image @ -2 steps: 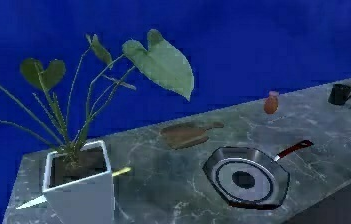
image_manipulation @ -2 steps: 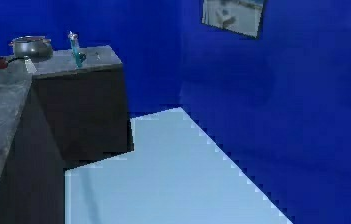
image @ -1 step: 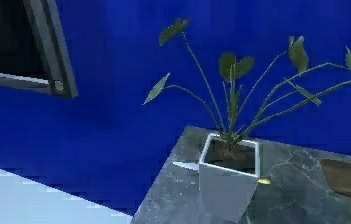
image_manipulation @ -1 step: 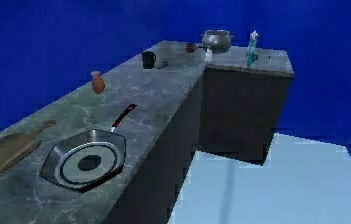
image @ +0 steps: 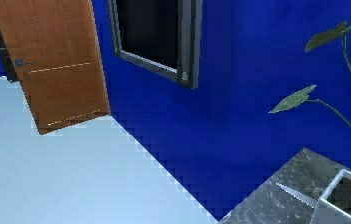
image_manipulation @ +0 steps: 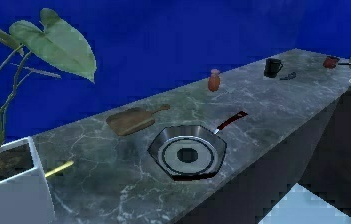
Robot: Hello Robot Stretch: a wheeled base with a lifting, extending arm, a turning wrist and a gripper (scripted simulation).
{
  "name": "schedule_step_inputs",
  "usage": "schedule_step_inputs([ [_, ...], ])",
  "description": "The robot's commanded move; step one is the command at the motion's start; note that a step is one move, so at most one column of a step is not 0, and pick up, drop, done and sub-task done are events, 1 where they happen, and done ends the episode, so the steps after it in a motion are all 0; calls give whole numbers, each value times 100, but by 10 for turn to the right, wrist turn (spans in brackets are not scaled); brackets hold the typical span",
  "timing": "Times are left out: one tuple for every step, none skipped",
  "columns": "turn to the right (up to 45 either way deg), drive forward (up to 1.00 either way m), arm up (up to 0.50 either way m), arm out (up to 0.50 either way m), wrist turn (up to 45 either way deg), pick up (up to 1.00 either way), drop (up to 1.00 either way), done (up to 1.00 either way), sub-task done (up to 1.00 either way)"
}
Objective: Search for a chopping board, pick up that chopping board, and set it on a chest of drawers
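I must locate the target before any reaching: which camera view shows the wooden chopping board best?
The arm side view: the chopping board lies flat on the counter, near the frying pan. The forward view reaches the counter's corner beside the plant pot.

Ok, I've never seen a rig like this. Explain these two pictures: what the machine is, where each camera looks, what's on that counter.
These are simulator renders from a wheeled robot with one extending arm. The forward view looks ahead and slightly down: a wooden door, a dark framed panel on the blue wall, a corner of the grey counter with a potted plant. The arm side view looks out sideways, where the arm reaches, over that counter. On it sit a wooden chopping board, which the robot seeks, a frying pan beside it, then a small brown jar and a dark mug farther along.
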Motion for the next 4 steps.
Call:
schedule_step_inputs([
  [0,0,50,0,0,0,0,0,0],
  [0,0,38,0,0,0,0,0,0],
  [0,0,0,44,0,0,0,0,0],
  [0,0,0,0,450,0,0,0,0],
])
